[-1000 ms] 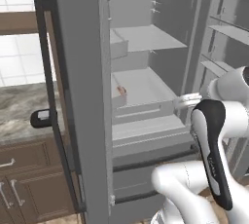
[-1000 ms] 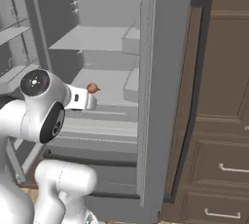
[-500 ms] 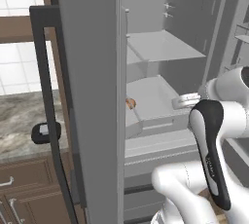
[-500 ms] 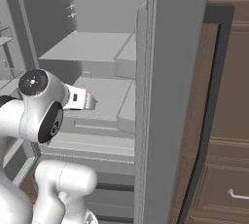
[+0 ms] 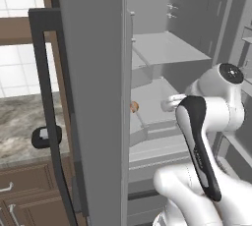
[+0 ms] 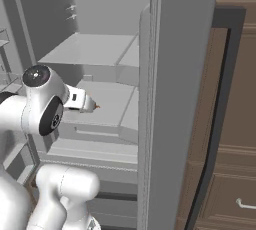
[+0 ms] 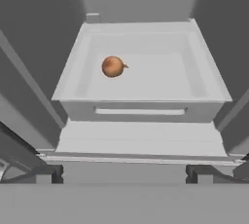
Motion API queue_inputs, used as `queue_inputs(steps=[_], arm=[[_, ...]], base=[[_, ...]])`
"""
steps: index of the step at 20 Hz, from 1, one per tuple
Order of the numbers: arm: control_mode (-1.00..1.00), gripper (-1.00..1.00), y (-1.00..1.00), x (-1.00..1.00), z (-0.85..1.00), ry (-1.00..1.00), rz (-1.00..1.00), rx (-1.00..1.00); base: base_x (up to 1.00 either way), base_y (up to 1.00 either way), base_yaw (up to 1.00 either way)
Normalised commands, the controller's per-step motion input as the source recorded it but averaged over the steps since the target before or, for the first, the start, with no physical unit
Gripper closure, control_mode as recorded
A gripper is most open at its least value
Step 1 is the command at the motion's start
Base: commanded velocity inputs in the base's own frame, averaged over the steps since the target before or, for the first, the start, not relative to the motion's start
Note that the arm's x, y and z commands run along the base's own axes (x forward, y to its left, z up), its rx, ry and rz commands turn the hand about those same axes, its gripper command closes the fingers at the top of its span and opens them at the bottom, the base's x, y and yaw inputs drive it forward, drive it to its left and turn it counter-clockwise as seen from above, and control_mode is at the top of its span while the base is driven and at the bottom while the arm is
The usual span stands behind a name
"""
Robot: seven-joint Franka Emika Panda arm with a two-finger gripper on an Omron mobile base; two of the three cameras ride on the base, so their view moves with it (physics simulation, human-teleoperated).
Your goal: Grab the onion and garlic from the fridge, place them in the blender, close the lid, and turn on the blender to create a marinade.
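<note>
Since a second ago we have driven closer to the fridge (image 5: 98, 97), lining the end effector (image 7: 124, 172), its fingers wide open, on the onion (image 7: 113, 66) at eleven o'clock in its drawer (image 7: 146, 84).

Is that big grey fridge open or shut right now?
Open. The fridge door is swung wide, so its grey shelves show, and the onion sits in a shallow bin inside.

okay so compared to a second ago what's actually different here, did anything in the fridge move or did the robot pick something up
Mostly the cameras moved: the whole picture shifted in both base views, so the base has driven closer to the open fridge. Nothing was picked up or let go. The onion lies in the same shallow fridge tray, apart from the gripper, whose finger tips sit wide apart. The fridge door remains open.
</note>
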Motion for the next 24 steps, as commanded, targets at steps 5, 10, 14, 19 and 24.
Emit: queue_inputs(steps=[5,10,14,19,24], arm=[[-1.00,-1.00,0.44,0.49,-0.52,0.21,0.00,0.00],[-1.00,-1.00,0.09,0.65,-0.54,0.08,0.00,0.00],[-1.00,-1.00,0.01,0.53,-0.43,-0.02,0.00,0.00],[-1.00,-1.00,0.34,0.63,-0.23,-0.05,-0.01,0.00],[-1.00,-1.00,0.43,0.62,-0.23,0.00,-0.01,0.00]], base=[[0.00,0.00,0.00],[0.00,0.00,0.00],[0.00,0.00,0.00],[0.00,0.00,0.00],[0.00,0.00,0.00]])
